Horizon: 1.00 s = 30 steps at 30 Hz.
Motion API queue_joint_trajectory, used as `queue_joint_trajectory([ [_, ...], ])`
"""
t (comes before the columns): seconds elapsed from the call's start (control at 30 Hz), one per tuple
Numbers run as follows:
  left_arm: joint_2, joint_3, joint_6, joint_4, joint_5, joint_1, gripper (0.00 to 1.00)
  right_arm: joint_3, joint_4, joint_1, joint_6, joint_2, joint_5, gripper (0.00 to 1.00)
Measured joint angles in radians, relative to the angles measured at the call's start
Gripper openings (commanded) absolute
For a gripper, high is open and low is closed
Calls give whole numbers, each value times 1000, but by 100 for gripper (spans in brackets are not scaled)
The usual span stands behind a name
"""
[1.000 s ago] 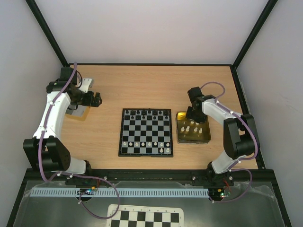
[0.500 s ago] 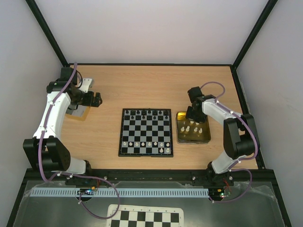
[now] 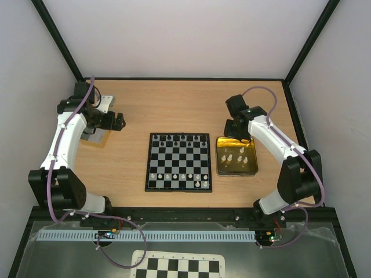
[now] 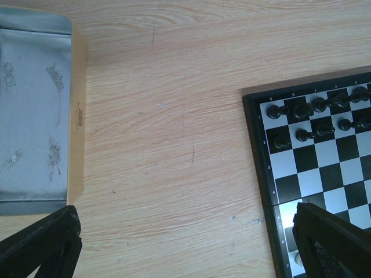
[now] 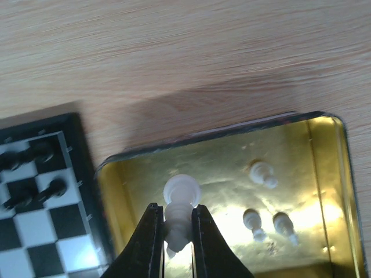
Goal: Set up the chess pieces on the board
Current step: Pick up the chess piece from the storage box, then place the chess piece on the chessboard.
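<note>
Your right pincer [image 5: 175, 213], clenched on an upright white chessman [image 5: 181, 197] over the gold tin [image 5: 226, 156], has the board [image 3: 178, 161] just to its left; move it leftward.

Overhead camera views the whole table [image 3: 174, 104] from behind; both wrist cameras look straight down, close, each catching the board [image 3: 178, 162] edge

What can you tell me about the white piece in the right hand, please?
The piece is a small cream chessman, plastic by its look, with a round head, a collar and a slim body. It stands roughly upright, pinched at the body by the shut right hand, head above the grip. It is over the gold tray, on the side nearest the board, apart from three white pieces further off. Its base is blurred.
</note>
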Motion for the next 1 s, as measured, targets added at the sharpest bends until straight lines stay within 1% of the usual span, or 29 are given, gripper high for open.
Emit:
queue_joint_trajectory([
  [0.23,3,20,-5,1,3,-10,99,59,-79,184,58,-40,21,2],
  [0.5,4,32,-13,8,7,-24,99,62,-98,504,248,-43,13,2],
  [0.7,4,32,-21,11,10,-34,99,53,-83,690,372,-34,4,2],
  [0.87,4,32,-23,19,13,-39,99,37,-61,781,431,-10,2,2],
  [1.0,4,32,-23,24,14,-40,99,-6,-40,811,462,-9,-1,2],
])
